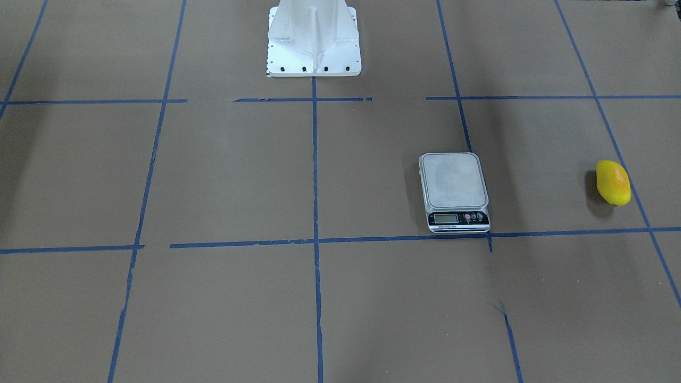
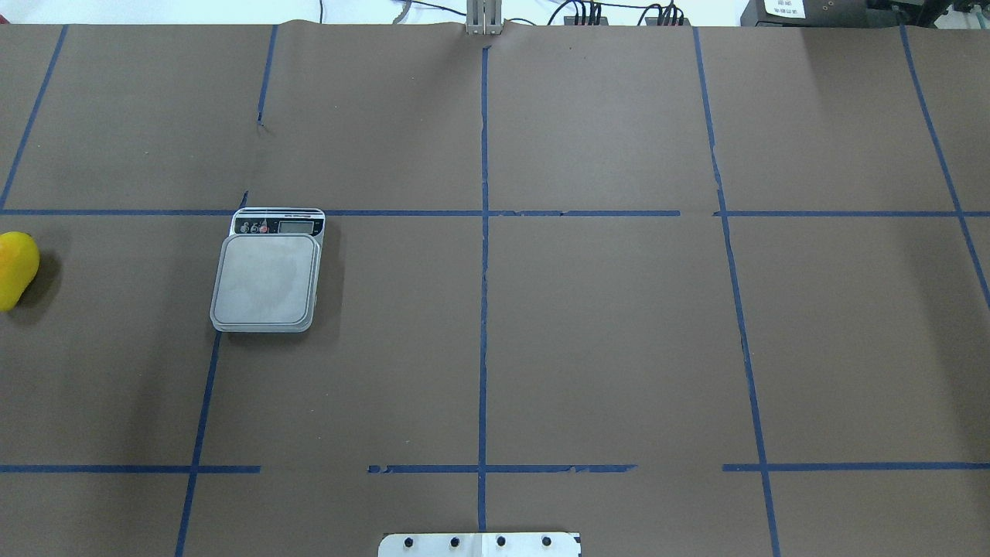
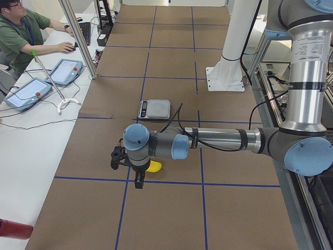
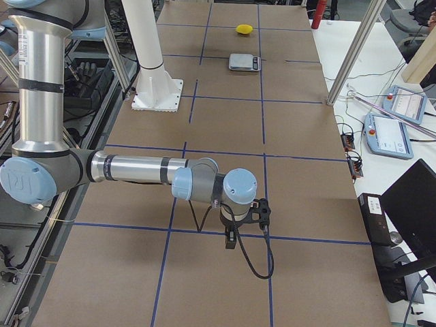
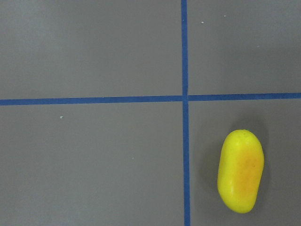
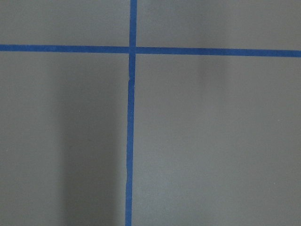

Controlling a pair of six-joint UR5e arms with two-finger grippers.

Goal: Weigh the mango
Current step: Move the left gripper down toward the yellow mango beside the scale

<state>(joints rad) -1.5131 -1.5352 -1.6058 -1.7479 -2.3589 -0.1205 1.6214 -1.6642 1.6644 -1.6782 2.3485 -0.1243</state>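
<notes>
The mango (image 1: 613, 182) is small, yellow with an orange blush, and lies on the brown table on my left side, apart from the scale (image 1: 454, 181). It also shows at the overhead view's left edge (image 2: 15, 269) and at the lower right of the left wrist view (image 5: 241, 170). The scale's (image 2: 267, 280) grey platform is bare. My left gripper (image 3: 138, 181) hangs above the table close beside the mango (image 3: 154, 166). My right gripper (image 4: 231, 242) hangs over bare table, far from the scale (image 4: 244, 62). I cannot tell whether either gripper is open or shut.
The white robot pedestal (image 1: 314, 40) stands at the table's robot side. Blue tape lines cross the brown table. An operator (image 3: 21, 31) sits at a side desk with control tablets (image 3: 65, 70). A metal post (image 3: 78, 36) stands at the table's far edge.
</notes>
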